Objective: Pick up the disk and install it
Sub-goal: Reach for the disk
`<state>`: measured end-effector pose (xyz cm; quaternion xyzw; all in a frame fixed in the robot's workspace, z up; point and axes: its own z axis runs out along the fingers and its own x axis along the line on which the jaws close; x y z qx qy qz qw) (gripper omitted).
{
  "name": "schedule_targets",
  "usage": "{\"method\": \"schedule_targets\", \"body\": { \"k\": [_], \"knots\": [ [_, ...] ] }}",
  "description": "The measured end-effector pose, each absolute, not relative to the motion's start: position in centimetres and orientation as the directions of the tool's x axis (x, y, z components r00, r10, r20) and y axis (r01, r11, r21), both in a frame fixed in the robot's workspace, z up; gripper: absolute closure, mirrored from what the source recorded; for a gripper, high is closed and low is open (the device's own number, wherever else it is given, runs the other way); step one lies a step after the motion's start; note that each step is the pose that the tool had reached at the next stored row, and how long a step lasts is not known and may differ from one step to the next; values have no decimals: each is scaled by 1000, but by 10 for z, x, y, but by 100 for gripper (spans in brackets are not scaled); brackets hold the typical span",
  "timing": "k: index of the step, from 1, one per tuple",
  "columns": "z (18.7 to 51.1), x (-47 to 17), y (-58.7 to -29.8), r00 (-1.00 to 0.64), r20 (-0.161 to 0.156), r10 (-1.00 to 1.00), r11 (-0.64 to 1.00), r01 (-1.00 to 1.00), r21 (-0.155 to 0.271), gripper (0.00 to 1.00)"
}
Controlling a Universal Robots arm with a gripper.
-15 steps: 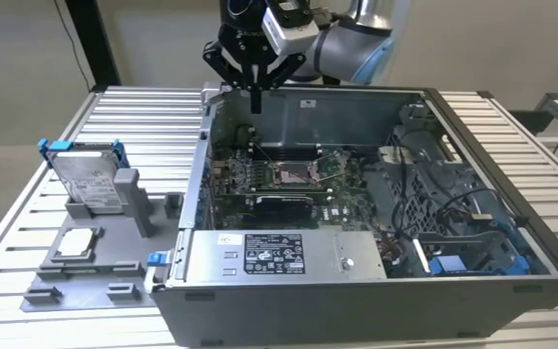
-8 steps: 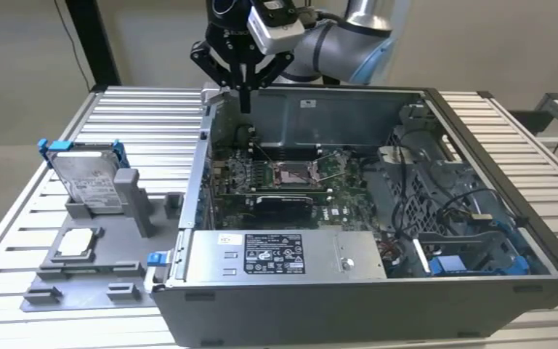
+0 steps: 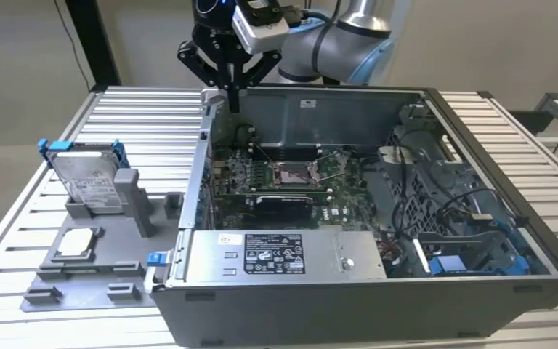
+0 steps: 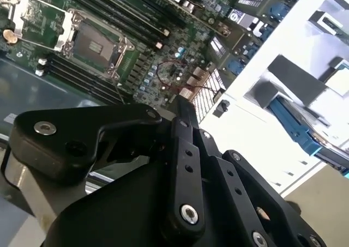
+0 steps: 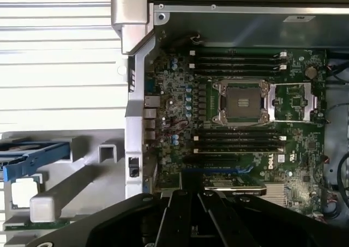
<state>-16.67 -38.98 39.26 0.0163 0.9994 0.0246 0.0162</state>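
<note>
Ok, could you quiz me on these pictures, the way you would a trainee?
1. True or false: the gripper is holding the disk.
2. Where is the disk? A) inside the computer case; B) upright in the grey stand beside the case; C) flat on the floor.
3. Fill in: the disk stands toward the exterior view's ____ of the case.

Key: 1 false, the gripper is shut on nothing above the case. 2 B. 3 left.
</note>
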Motion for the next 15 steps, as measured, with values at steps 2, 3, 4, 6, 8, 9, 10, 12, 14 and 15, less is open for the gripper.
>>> {"method": "schedule_targets", "body": {
  "k": [2,3,4,6,8,9,10,12,14,15],
  "knots": [
    [393,-170,-390,-999,-32,32,998,31,50,100],
    [393,-172,-390,-999,-32,32,998,30,50,100],
    [393,-175,-390,-999,-32,31,998,30,50,100],
    [393,-181,-390,-999,-32,30,998,29,50,100],
    [393,-187,-390,-999,-32,29,998,27,50,100],
    [393,-190,-390,-999,-32,28,998,27,50,100],
    [393,-193,-390,-999,-32,28,998,26,50,100],
    [393,-199,-390,-999,-32,26,998,25,50,100],
    [393,-205,-390,-999,-32,25,998,24,50,100],
    [393,-208,-390,-999,-32,24,999,23,50,100]
  ]
}}
